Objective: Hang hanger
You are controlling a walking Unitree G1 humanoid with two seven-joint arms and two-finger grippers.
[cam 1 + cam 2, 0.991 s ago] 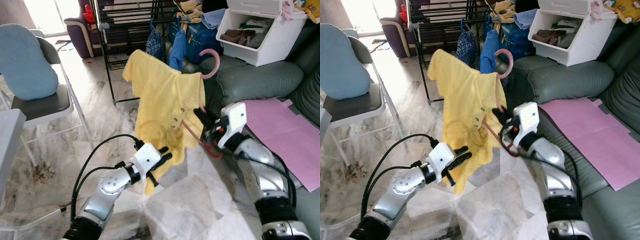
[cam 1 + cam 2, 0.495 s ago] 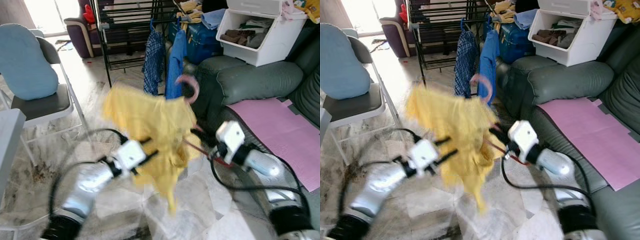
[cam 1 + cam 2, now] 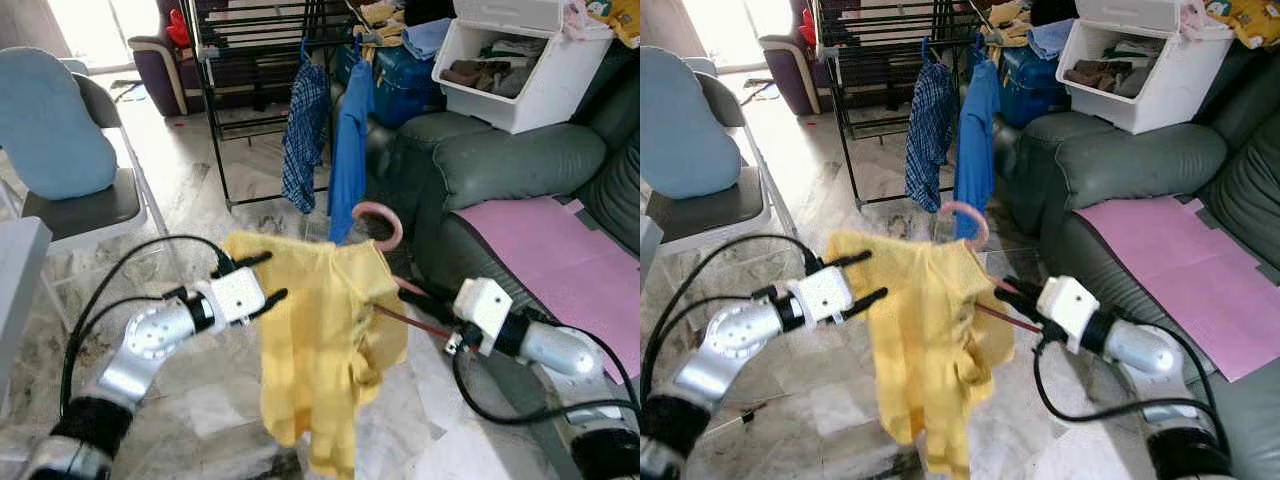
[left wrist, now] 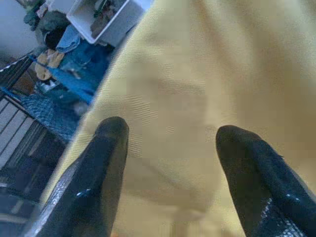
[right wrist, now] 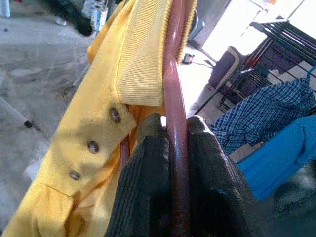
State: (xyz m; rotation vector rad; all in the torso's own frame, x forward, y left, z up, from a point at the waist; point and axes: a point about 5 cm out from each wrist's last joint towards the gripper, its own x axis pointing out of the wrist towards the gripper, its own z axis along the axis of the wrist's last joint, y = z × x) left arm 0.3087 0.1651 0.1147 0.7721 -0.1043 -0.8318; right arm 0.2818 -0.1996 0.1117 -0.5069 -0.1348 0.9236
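Our right tool (image 5: 170, 148) pinches the pink hanger (image 3: 380, 225) w/ yellow shirt (image 3: 320, 350); left tool (image 3: 255, 278) spread, probably touching fabric.

Black drying rack (image 3: 255, 60), rear ctr, w/ plaid shirt (image 3: 300, 140) & blue shirt (image 3: 350, 150) hanging side by side off its front. Purple armchair (image 3: 160, 60) behind rack, far L. Grey folding chair (image 3: 95, 200) at L, blue cushion (image 3: 50, 125) propped vs. its back. White storage bin (image 3: 515, 70), open front, folded clothes inside, sits on green-grey sofa (image 3: 510, 165) arm at R. Pink sheet (image 3: 565, 270) flat on sofa seat. Blue container (image 3: 400, 80) w/ misc. clothes piled on top, betw. rack & bin. Marble-tile floor (image 3: 200, 200), sunlit nr. rack.
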